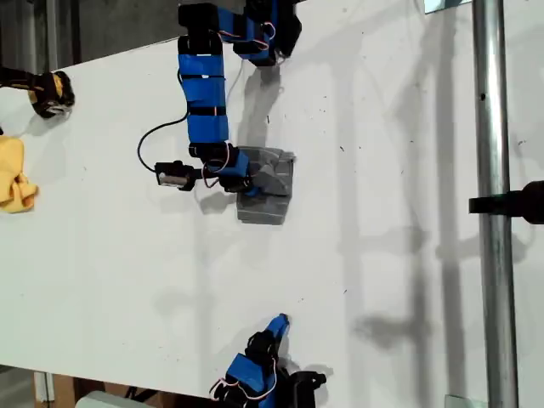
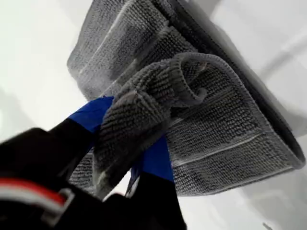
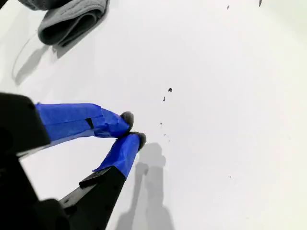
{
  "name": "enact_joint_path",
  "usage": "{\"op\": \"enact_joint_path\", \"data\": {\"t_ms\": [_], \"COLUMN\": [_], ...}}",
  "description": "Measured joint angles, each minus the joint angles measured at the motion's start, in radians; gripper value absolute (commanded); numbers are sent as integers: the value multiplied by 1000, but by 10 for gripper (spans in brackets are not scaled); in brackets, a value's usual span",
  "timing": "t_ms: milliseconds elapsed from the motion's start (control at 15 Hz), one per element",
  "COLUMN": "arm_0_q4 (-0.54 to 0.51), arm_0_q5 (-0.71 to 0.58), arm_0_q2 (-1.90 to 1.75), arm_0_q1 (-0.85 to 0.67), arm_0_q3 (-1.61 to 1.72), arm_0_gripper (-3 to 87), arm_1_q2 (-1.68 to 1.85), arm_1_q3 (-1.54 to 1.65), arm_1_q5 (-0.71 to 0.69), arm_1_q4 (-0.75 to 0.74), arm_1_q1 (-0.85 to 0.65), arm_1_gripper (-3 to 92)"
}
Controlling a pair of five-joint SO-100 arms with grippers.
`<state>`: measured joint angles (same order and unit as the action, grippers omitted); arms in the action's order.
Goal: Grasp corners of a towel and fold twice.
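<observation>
Towel lay folded small, upper centre of the exterior view, a bunched edge pinched in our first gripper on its left side there. Our second gripper, jaws nearly closed and empty, sat well apart at bottom centre, so the first arm was nearer.

gray white-striped towel folded into small thick bundle, upper centre of exterior view, one corner bunched, lifted

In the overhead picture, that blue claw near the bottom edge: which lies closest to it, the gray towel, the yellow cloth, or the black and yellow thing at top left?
From my second gripper, in the exterior view:
1. Towel, straight up, mid-table.
2. Yellow cloth, at the left edge.
3. Black and yellow object, upper left corner, farthest.
</observation>
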<state>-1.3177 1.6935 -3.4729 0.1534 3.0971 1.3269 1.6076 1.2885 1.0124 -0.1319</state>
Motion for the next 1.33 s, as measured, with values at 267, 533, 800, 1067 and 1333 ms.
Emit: {"op": "enact_joint_path", "data": {"t_ms": [267, 533, 800, 1067, 1333], "arm_0_q4": [0, 0, 2, 8, 18], "arm_0_q5": [2, 8, 15, 26, 224], "arm_0_q2": [0, 0, 0, 0, 0], "arm_0_q1": [2, 2, 2, 2, -9], "arm_0_q3": [0, 0, 0, 8, 18], "arm_0_gripper": [26, 26, 29, 23, 27], "arm_1_q2": [92, 482, 1335, 1919, 1951], "arm_1_q3": [-12, 66, 718, 1147, 1310], "arm_1_q5": [-37, -77, -34, 161, 267], "arm_1_q4": [32, 5, -63, 201, 391], "arm_1_q1": [0, -35, -121, -43, 5], "arm_1_gripper": [212, 211, 6, 7, 65]}}
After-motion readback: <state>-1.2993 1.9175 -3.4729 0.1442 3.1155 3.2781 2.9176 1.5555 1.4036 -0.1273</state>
